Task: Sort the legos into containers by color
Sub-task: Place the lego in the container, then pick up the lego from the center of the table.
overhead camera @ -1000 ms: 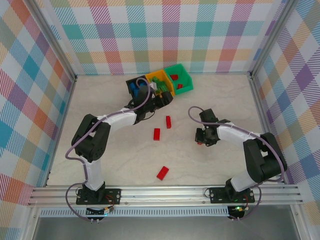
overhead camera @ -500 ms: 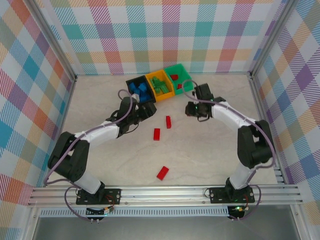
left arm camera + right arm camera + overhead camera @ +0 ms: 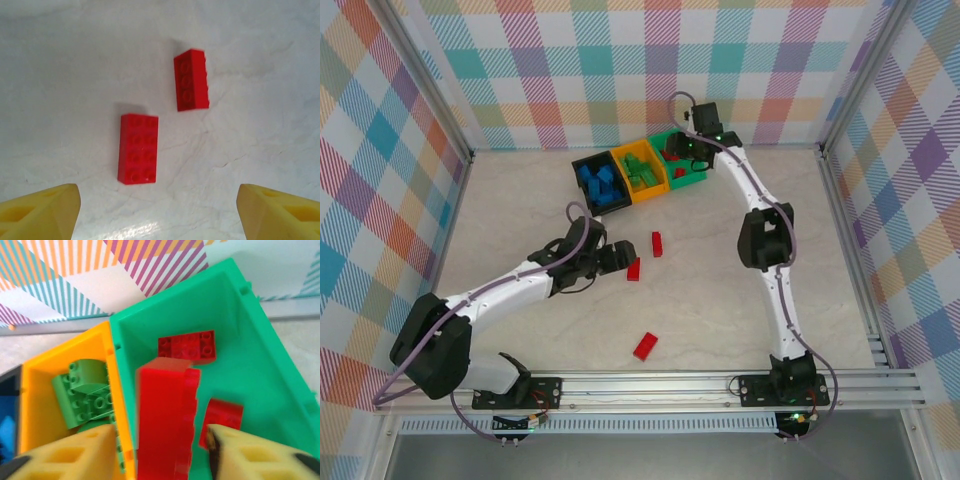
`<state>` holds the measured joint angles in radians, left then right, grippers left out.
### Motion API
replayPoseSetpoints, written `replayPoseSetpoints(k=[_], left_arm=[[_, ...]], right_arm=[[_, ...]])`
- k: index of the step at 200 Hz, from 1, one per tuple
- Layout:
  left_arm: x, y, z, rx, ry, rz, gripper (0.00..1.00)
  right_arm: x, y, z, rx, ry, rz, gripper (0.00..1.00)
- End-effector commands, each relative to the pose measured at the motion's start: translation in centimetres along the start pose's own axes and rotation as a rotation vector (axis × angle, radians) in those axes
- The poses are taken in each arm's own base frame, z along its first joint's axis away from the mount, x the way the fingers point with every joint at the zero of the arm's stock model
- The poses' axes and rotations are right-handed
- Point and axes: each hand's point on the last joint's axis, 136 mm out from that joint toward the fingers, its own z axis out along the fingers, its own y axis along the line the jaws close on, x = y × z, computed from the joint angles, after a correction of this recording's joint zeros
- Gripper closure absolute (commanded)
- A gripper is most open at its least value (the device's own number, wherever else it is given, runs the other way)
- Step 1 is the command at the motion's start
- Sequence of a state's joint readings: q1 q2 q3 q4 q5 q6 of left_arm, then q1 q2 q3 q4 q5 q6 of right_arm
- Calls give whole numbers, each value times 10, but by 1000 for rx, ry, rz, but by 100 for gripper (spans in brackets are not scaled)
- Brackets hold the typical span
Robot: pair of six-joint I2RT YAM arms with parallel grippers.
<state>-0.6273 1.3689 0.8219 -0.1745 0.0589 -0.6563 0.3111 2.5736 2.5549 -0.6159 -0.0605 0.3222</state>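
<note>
Flanking red brick [image 3: 167,410], right pincer [image 3: 160,440], seemingly loose

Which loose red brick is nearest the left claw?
The wider red brick, just ahead of the left claw; the narrow brick lies beyond it, the third brick lies well apart.

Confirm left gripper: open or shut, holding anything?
Open, empty. The left gripper has its fingers wide apart, nothing between them; the near red brick and far red brick lie on the table ahead.
</note>
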Motion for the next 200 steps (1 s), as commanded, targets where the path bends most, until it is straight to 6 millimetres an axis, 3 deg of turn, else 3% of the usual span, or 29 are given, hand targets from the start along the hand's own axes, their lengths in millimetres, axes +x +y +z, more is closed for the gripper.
replayPoseSetpoints(k=[1,22,41,75,91,113,131,165,200], left_arm=[[13,5,5,-56,51,43,18],[21,2,18,-68,89,56,18],[27,-5,35,-64,136,77,18],[35,-10,70,-99,220,121,22],[43,3,79,-185,281,159,31],[42,17,82,-290,306,218,35],[42,24,83,-320,310,242,42],[40,29,80,-351,301,256,76],[24,21,58,-331,214,248,81]], right_arm=[[13,-4,-6,16,78,-12,44],[20,3,-18,-5,87,-24,44],[28,14,-42,-42,82,-38,44],[65,20,-82,-66,103,-35,43],[85,20,-100,-73,121,-33,43],[116,24,-118,-95,170,-33,43],[143,32,-122,-126,241,-32,43],[188,44,-110,-150,349,-43,43],[213,53,-93,-137,412,-62,43]])
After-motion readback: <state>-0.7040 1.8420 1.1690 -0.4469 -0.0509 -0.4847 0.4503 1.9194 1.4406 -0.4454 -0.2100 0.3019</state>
